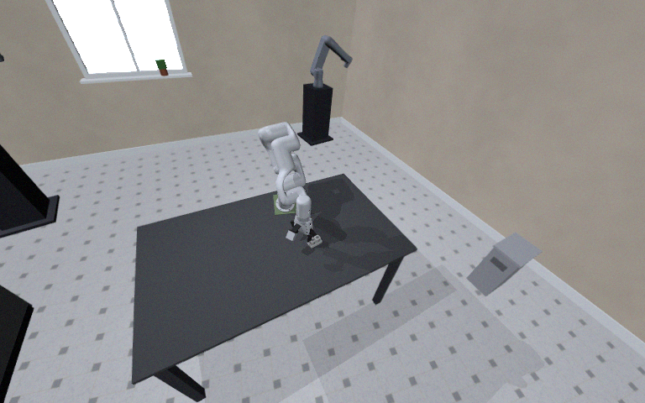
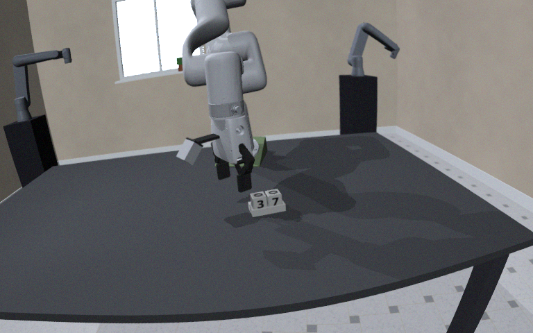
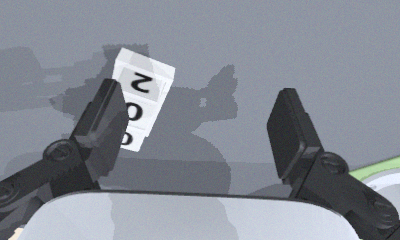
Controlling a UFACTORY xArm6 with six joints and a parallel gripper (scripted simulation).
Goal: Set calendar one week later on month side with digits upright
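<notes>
A small white tray [image 2: 266,208] lies flat on the dark table and holds two white cubes side by side. In the exterior view the left cube [image 2: 257,200] shows a 3 and the right cube [image 2: 274,198] shows a 7, both upright, with a 0 on each top face. My gripper [image 2: 232,173] is open and empty. It hangs above the table just behind and to the left of the tray, not touching it. In the wrist view the cubes [image 3: 139,100] sit beyond my left finger, which partly hides them, and nothing lies between the fingers. The tray is tiny in the top view.
My arm's green base plate [image 2: 261,150] is close behind the tray. Grey arms on black pedestals stand off the table at the back right [image 2: 358,103] and the left [image 2: 28,140]. The table's right edge [image 2: 468,181] is far from the tray.
</notes>
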